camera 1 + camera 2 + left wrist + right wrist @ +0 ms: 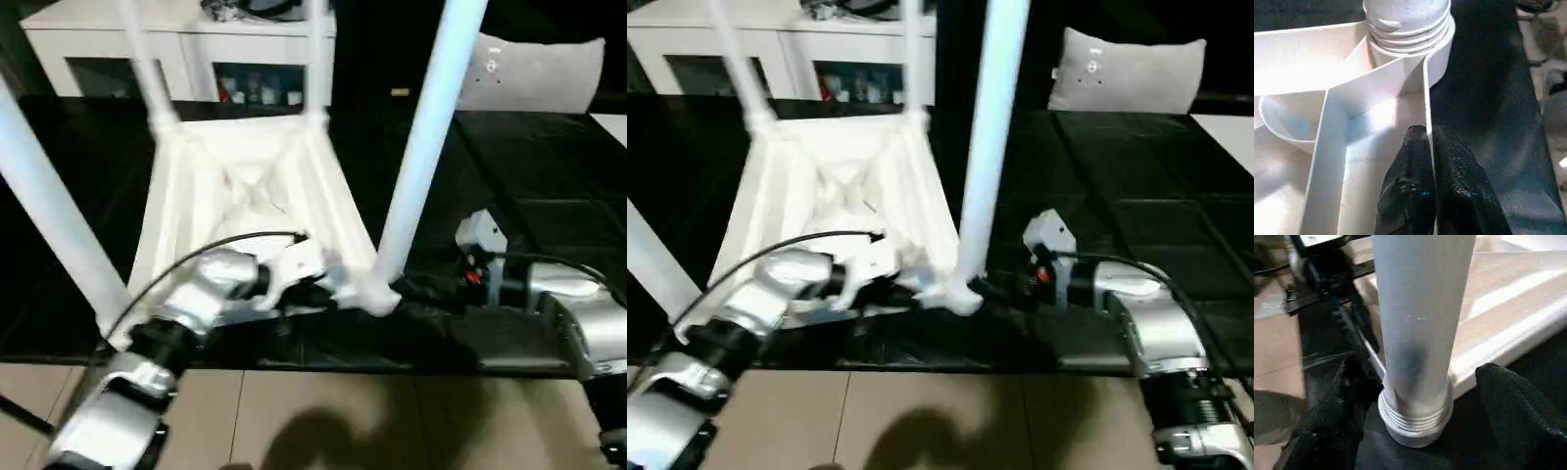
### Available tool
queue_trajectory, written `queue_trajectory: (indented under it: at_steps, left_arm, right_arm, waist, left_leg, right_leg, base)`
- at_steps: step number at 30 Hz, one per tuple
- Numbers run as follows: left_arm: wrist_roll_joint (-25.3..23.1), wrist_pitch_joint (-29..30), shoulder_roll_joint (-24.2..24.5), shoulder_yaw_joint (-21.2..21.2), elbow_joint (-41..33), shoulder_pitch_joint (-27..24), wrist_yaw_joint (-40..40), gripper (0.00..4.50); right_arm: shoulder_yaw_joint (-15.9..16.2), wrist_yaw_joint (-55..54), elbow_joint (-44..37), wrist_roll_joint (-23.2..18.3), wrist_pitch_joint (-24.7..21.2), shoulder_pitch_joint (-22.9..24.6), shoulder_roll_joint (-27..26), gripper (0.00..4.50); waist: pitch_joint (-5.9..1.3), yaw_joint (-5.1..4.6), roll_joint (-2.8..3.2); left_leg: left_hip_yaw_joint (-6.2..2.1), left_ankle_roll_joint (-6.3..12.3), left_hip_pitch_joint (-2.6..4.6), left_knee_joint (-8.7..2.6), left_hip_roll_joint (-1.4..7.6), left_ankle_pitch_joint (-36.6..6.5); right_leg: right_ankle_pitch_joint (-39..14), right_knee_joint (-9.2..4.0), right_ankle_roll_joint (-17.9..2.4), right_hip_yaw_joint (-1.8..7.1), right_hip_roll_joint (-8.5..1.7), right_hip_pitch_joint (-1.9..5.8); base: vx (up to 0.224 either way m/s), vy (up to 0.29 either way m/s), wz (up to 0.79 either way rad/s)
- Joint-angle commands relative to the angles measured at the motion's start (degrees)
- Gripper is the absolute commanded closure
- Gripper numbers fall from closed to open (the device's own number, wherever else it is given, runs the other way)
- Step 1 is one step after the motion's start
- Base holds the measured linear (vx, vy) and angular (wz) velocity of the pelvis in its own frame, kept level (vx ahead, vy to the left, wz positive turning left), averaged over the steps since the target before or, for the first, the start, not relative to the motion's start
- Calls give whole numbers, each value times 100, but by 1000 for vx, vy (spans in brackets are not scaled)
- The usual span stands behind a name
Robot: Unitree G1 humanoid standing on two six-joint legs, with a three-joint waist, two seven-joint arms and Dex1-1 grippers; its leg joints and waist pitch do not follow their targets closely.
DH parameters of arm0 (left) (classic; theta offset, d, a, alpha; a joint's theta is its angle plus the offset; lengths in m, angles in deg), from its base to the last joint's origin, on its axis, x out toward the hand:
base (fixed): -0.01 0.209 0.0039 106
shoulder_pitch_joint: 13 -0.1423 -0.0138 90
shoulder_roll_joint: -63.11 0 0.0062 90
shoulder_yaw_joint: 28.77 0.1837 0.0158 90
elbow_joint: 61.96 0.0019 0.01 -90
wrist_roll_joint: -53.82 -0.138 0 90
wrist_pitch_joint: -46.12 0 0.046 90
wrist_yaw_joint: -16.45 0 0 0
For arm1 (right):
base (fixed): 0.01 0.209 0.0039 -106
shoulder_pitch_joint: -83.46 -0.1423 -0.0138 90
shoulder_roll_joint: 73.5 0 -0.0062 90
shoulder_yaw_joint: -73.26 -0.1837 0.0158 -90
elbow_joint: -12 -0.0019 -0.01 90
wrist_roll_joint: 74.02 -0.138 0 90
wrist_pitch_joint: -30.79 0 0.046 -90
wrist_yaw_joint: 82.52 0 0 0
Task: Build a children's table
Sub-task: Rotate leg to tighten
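Note:
The children's table lies upside down on the black mat, its white ribbed underside (245, 186) facing up. Legs stand in its corner sockets: the near right leg (421, 147), the near left leg (49, 215) and two at the far corners (147, 69). My left gripper (1429, 142) is shut on the thin rim wall of the tabletop, close to the near right socket (1410, 34). My right gripper (1420, 367) is open, one finger (1337, 401) on each side of the near right leg's threaded base (1415, 421), and a gap shows beside the other finger (1513, 401).
A white cabinet with glass doors (196, 49) stands behind the mat, and a grey cushion (539, 73) lies at the back right. The black mat (549, 196) ends at beige floor (343, 411) in front. A black cable runs along my left forearm (196, 255).

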Motion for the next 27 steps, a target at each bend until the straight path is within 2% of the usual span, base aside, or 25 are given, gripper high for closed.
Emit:
queue_trajectory:
  at_steps: [1, 3, 6, 7, 8, 10, 13, 15, 19, 26, 27]
  left_arm:
    - [-45, -320, 108, 340, -113, -22, -550, 450]
    - [1, -404, 185, 402, -158, -34, -798, 450]
    - [45, -463, 215, 422, -181, -39, -944, 450]
    - [63, -527, 236, 423, -179, -34, -1039, 450]
    - [64, -530, 237, 423, -178, -34, -1043, 450]
    - [75, -563, 241, 414, -181, -37, -1103, 450]
    - [98, -597, 243, 420, -180, -46, -1150, 450]
    - [99, -616, 244, 431, -168, -58, -1158, 450]
    - [102, -620, 246, 431, -167, -95, -1143, 450]
    - [169, -56, -46, 166, -168, -59, -471, 450]
    - [199, 281, -237, 59, -208, -29, -111, 450]
  right_arm:
    - [99, 466, -24, -212, -180, -48, 90, 112]
    - [135, 579, -29, -254, -192, -40, 101, 128]
    - [180, 627, -5, -268, -154, -19, 85, 153]
    - [232, 673, 22, -278, -85, 17, 46, 164]
    - [234, 676, 23, -279, -83, 19, 43, 164]
    - [270, 724, 36, -318, -75, 51, -50, 196]
    - [276, 820, 22, -413, -188, 77, -117, 206]
    - [292, 876, -38, -459, -270, 122, -133, 239]
    - [308, 938, -162, -587, -415, 236, -101, 253]
    - [122, 501, -698, -850, -815, 581, -253, 260]
    - [-49, -414, -651, -650, -981, 480, -592, 260]
  waist:
    - [-410, 8, -86]
    - [-407, 34, -115]
    - [-413, 95, -103]
    - [-410, 111, -122]
    - [-408, 117, -113]
    - [-407, 118, -118]
    - [-415, 120, -130]
    - [-413, 125, -132]
    - [-409, 130, -137]
    - [-386, 178, -132]
    - [-371, 164, -103]
  left_leg:
    - [6, 533, 3, -363, 171, -754]
    - [6, 535, -10, -371, 183, -745]
    - [14, 475, 18, -365, 191, -666]
    - [18, 456, 13, -366, 186, -679]
    - [11, 435, 1, -372, 186, -692]
    - [9, 405, 5, -376, 185, -723]
    - [7, 385, -2, -374, 181, -704]
    - [6, 396, -4, -375, 183, -664]
    - [8, 380, -5, -377, 182, -701]
    - [10, 316, 26, -393, 175, -789]
    - [1, 255, 35, -406, 168, -892]
  right_leg:
    - [-1544, -318, -1059, 309, -352, 384]
    - [-1615, -315, -1025, 314, -367, 388]
    - [-1574, -296, -1038, 328, -373, 358]
    - [-1591, -294, -1034, 327, -374, 363]
    - [-1636, -295, -1005, 324, -379, 369]
    - [-1715, -308, -958, 320, -381, 368]
    - [-1720, -308, -921, 321, -383, 371]
    - [-1679, -299, -928, 321, -378, 371]
    - [-1743, -312, -899, 321, -382, 373]
    - [-2190, -390, -700, 315, -377, 351]
    - [-2409, -416, -637, 307, -381, 345]
  base:
    - [0, 0, 0]
    - [0, 0, 0]
    - [0, 0, 0]
    - [0, 0, 0]
    - [0, 0, 0]
    - [0, 0, 0]
    - [0, 0, 0]
    - [0, 0, 0]
    - [0, 0, 0]
    - [0, 0, 0]
    - [0, 0, 0]
